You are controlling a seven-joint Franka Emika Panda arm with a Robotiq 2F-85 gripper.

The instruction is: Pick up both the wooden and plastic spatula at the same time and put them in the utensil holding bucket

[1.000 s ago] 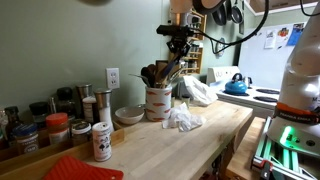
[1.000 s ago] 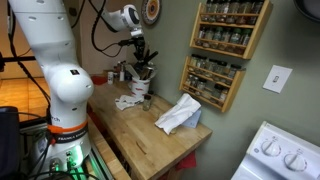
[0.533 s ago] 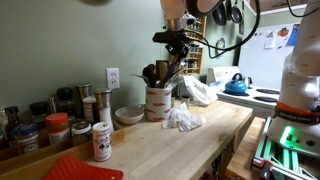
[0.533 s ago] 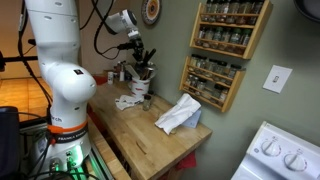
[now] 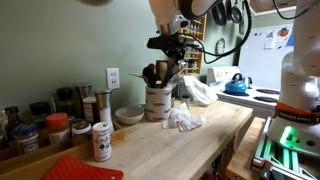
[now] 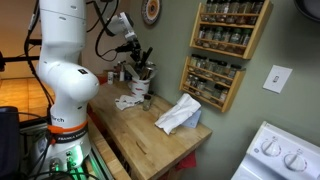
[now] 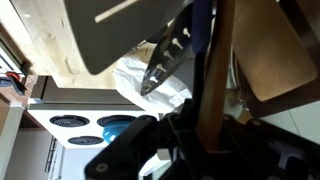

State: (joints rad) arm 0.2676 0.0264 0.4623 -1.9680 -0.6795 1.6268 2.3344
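Observation:
My gripper (image 5: 170, 46) hangs just above the white utensil bucket (image 5: 158, 101), which stands against the wall with several dark utensils in it. It also shows in an exterior view (image 6: 133, 45) over the bucket (image 6: 143, 87). In the wrist view the gripper (image 7: 205, 130) is shut on the wooden spatula (image 7: 208, 85), whose handle runs up between the fingers and out of the top of the view. The black slotted plastic spatula (image 7: 165, 62) lies beside it. The spatulas' lower ends reach down among the bucket's utensils; I cannot tell if they touch.
A crumpled white cloth (image 5: 184, 118) lies beside the bucket and another (image 6: 178, 114) further along the wooden counter (image 5: 190, 145). Spice jars (image 5: 60, 125) and a white bottle (image 5: 101, 141) stand along the counter. A bowl (image 5: 129, 115), a spice rack (image 6: 222, 50) and a stove with a blue kettle (image 5: 236, 86) are nearby.
My gripper has moved sideways and a little down with the spatulas, now more directly over the bucket. Nothing else has moved.

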